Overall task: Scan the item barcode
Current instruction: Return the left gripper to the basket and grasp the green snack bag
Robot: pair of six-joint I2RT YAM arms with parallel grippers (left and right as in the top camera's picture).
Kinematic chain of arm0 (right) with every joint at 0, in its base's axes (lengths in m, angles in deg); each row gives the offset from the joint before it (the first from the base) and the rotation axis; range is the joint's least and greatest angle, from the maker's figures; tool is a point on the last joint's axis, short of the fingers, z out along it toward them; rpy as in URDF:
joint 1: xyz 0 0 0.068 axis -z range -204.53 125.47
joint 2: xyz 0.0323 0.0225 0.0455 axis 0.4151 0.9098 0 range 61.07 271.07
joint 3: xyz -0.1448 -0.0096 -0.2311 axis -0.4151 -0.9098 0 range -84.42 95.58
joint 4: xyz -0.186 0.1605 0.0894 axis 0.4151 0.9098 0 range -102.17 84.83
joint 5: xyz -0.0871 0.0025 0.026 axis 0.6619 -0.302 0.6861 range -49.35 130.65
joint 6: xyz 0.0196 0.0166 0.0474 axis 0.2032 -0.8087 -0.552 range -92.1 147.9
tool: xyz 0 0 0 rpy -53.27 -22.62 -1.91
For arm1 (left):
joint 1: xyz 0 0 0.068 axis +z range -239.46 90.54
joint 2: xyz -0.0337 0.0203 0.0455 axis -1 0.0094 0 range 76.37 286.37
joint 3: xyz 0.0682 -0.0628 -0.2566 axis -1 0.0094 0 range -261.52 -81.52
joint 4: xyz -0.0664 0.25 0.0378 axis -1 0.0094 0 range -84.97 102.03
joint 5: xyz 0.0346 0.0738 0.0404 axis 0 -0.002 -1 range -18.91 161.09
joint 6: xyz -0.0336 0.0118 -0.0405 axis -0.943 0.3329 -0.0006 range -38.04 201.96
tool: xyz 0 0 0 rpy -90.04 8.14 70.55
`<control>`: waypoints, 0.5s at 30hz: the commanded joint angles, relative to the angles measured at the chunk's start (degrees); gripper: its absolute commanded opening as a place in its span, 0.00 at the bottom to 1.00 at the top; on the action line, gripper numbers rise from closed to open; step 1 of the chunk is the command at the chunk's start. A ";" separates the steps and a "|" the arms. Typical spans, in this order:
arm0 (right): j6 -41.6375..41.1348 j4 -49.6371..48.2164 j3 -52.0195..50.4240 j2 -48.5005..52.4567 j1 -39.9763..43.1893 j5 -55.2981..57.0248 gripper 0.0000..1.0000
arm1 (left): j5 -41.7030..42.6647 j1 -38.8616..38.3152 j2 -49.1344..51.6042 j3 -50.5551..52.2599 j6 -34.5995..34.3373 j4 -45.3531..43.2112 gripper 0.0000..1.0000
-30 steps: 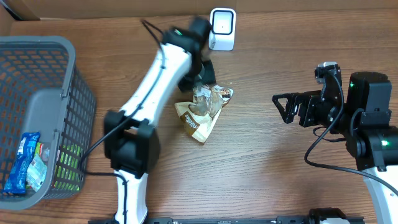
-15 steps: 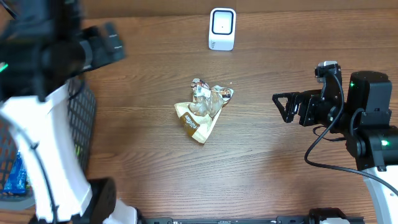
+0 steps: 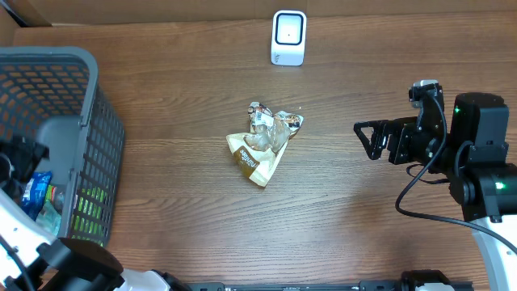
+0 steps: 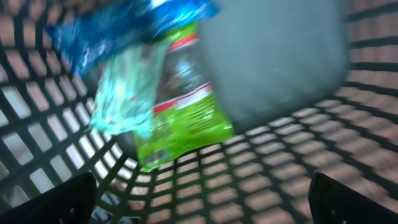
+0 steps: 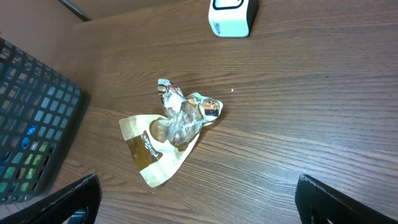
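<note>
The snack packet [image 3: 262, 147] lies crumpled on the table [image 3: 363, 234] near the ctr. It's a tan & clear wrapper w/ a brown band, and neither arm touches it. The scanner [image 3: 288, 37], a small white box w/ a dark window, stands at the far edge of the table. It's well apart from the packet, a bit to its right as seen from overhead.

The right gripper [image 3: 367, 139] hovers off to the packet's right, well apart and pointing toward it. Its jaws are spread wide w/ nothing btw them. On the right wrist cam the black fingertips sit in the bottom corners, w/ packet & scanner both ahead of them.

The left gripper [image 4: 208, 205] is over at the basket [image 3: 89, 121], the gray mesh one on the table's left side. Its wrist cam looks down inside: jaws released, tips far apart in the bottom corners, gripping nothing. Below them a blue packet [image 4: 112, 31] & a green packet [image 4: 186, 124] lie overlapped on the solid gray floor. That view is smeared, so I can't tell if the jaws touch the basket.
</note>
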 commanded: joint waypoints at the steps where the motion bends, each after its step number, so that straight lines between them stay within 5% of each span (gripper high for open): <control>1: -0.02 -0.17 0.28 -0.09 -0.26 0.15 1.00 | 1.68 2.78 -0.48 9.07 -0.94 -3.58 1.00; 7: 0.00 0.37 0.28 -0.09 -0.26 0.17 1.00 | -2.16 4.17 -0.48 23.69 -7.76 -14.25 1.00; 15: 0.00 0.42 0.28 -0.09 -0.26 0.17 1.00 | -2.14 4.57 -0.46 33.48 -6.64 -26.56 1.00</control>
